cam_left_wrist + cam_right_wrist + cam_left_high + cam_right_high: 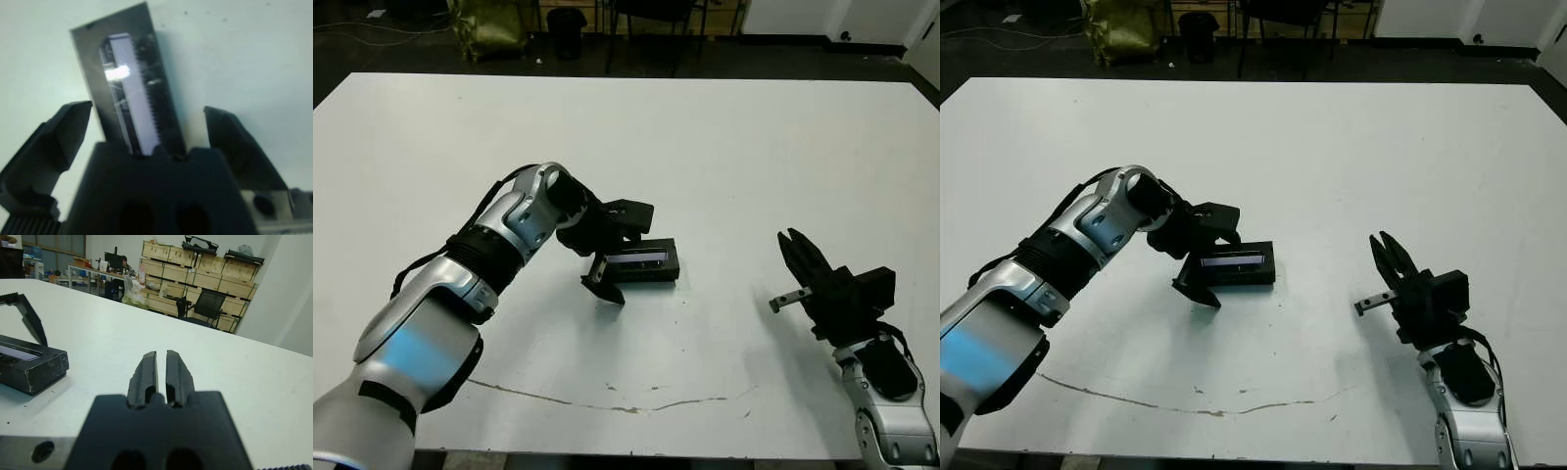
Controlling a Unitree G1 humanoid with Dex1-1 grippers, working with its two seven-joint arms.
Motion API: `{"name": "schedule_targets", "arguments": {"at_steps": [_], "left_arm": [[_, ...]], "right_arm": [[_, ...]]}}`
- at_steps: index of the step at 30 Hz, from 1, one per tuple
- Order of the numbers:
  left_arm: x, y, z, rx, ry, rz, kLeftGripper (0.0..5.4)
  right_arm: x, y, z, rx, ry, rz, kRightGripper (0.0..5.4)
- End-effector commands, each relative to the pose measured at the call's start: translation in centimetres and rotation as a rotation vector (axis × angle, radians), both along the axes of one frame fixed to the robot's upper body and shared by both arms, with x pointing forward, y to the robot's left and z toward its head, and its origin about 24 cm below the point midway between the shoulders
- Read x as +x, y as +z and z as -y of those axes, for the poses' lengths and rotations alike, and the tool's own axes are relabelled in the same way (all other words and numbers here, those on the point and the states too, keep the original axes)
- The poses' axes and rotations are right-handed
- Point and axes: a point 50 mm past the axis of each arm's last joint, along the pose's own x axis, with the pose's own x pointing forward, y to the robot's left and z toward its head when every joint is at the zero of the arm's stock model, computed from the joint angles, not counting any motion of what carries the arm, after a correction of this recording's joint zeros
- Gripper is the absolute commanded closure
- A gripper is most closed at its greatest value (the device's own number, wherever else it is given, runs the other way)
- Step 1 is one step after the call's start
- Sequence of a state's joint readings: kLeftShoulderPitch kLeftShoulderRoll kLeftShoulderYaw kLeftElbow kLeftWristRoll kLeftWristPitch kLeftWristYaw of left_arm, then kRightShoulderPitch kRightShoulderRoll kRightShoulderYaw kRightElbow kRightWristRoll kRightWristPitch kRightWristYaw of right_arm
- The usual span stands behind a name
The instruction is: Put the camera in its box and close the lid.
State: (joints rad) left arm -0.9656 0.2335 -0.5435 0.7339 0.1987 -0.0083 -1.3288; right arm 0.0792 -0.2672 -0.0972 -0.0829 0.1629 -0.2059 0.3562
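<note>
**Lid on, my left jaws around the box**

The box (644, 262) sits in the middle of the table (705, 147), with the lid (128, 93) on top, its pale strip up. It lies long ways left to right. I cannot see the camera. My left gripper (611, 257) is at its left end, jaws wide open. My right gripper (795, 257), jaws nearly shut, waits far off at the lower right.

Both arms have silver-grey shells with black joints and black cables looped along them. The left gripper (612, 257) and the right gripper (795, 253) are matt black, each with two wedge-shaped fingers. A small silver bracket juts from the right gripper's blocky body.
</note>
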Motion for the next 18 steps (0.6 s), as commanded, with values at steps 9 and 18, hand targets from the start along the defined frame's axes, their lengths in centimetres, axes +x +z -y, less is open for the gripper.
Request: {"name": "schedule_targets", "arguments": {"at_steps": [9, 18], "left_arm": [[0.9, 1.5, 0.8, -0.237, 0.092, 0.036, 0.03], [0.8, 0.9, 1.7, -0.303, 0.093, -0.028, 0.03]], "right_arm": [[-0.2, -0.5, 0.0, 0.001, 0.005, -0.025, 5.40], [-0.2, -0.8, 0.2, 0.014, 0.010, -0.029, 5.40]]}}
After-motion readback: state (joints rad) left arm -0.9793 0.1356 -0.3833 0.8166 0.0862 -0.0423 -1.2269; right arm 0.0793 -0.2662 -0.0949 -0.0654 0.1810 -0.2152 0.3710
